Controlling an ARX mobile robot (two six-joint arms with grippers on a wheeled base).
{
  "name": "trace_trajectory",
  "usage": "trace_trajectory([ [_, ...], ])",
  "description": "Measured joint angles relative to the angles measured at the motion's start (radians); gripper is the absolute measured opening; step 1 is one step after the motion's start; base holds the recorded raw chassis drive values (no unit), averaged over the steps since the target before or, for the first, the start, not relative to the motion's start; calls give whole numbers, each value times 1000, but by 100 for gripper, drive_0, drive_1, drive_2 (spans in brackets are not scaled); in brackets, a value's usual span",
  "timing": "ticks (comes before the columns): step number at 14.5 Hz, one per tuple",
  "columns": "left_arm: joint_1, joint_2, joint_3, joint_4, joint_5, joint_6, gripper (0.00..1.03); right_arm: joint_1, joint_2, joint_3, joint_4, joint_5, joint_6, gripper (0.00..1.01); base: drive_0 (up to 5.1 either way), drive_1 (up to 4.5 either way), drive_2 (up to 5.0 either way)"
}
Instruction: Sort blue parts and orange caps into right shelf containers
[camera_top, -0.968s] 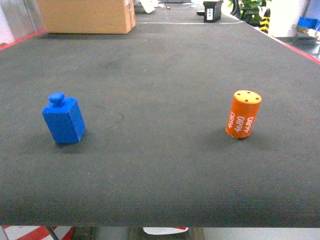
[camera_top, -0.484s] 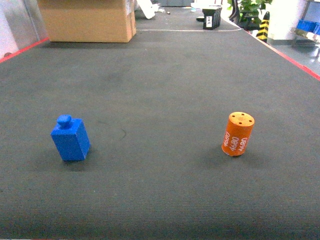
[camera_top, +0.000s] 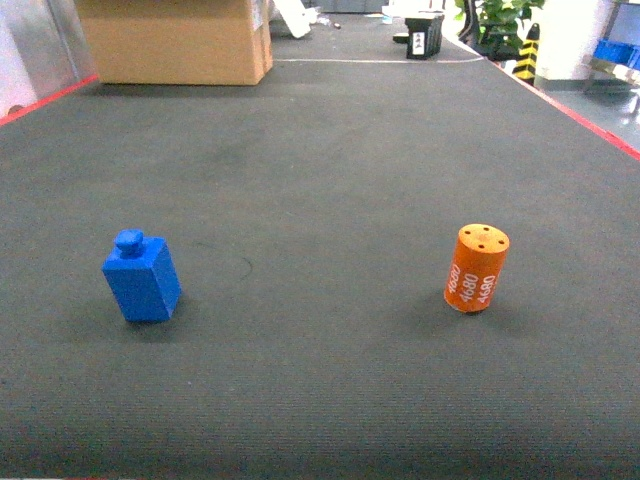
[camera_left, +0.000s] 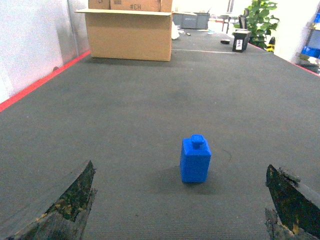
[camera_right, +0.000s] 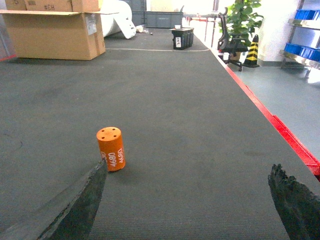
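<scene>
1. Work surface: wide dark grey ribbed mat (camera_top: 330, 180), with a red border strip (camera_right: 280, 132) down the right edge and one (camera_left: 42, 82) down the left.
2. Far left of the mat: large brown cardboard box (camera_top: 175, 38), flaps open at the top in the left wrist view.
3. Far end, right of centre: small black container (camera_right: 182, 38) with a white label.
4. Beyond the right edge: smooth grey floor (camera_right: 295, 95), a potted green plant (camera_right: 241, 17), and a yellow-black striped cone (camera_right: 252, 50).
5. Far right: metal shelving with blue bins (camera_right: 303, 50).
6. Left side: pale wall (camera_left: 30, 40).
7. Light: bright, even, overexposed at the far end.
</scene>
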Motion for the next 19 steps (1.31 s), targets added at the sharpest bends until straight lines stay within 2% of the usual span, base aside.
trace_trajectory([
  [19, 0, 0, 0, 0, 0, 0, 98, 0, 0, 0, 0, 0, 0, 98, 0, 0, 0],
])
